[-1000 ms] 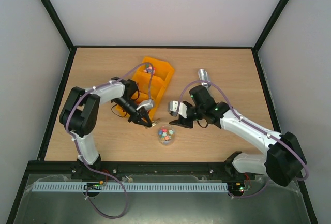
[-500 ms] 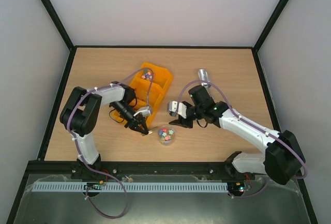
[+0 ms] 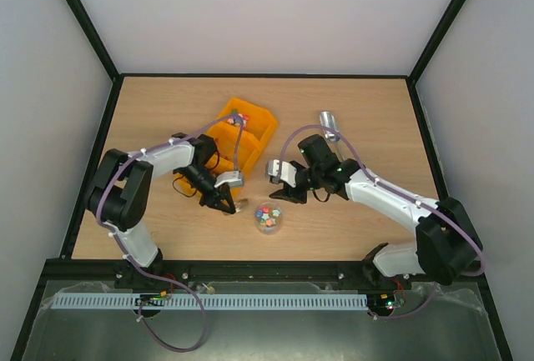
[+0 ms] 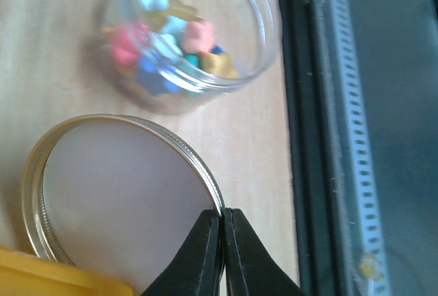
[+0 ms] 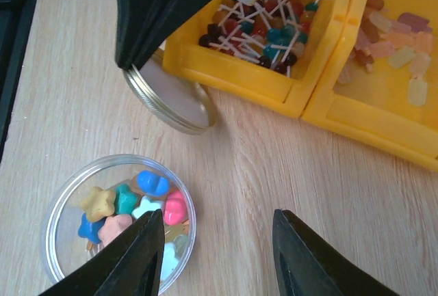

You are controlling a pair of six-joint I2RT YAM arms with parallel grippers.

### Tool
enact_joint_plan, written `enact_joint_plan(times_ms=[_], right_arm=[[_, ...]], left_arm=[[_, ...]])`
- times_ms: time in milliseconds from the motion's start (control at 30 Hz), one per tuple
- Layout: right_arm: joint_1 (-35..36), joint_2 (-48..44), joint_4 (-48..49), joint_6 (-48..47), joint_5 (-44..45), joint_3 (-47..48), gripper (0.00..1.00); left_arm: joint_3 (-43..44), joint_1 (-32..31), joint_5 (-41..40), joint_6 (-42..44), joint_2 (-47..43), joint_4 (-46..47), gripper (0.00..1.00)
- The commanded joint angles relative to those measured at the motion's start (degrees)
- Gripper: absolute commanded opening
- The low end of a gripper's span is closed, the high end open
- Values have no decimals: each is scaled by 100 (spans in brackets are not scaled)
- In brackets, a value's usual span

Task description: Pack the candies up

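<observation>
Beside the clear round jar (image 4: 263, 33), the left jaws are pinched shut on the rim of the gold metal lid (image 4: 116, 193). They've carried it off from the jar towards the yellow plastic bin (image 3: 250, 127), and it hangs tilted just beside the jar. Small bright candies (image 5: 137, 204) sit in the open jar on the bench (image 3: 167, 102). The right jaws hover part-open close by. Setting the lid down looks next!
</observation>
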Motion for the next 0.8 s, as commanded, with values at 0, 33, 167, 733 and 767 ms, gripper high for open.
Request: enact_joint_plan(times_ms=[0, 33, 167, 733, 767], right_arm=[[-20, 126, 186, 117, 18, 154, 45], [-20, 145, 201, 113, 21, 158, 45], [-20, 255, 286, 159, 35, 178, 46], [-29, 994, 244, 502, 8, 632, 50], [-29, 1057, 240, 539, 33, 661, 50]], left_arm=[[227, 68, -479, -441, -45, 743, 2], [296, 72, -467, -441, 32, 695, 3], [412, 155, -556, -584, 162, 753, 10], [-587, 44, -1691, -484, -2278, 2004, 63], [-725, -29, -1917, -410, -2439, 2100, 63]])
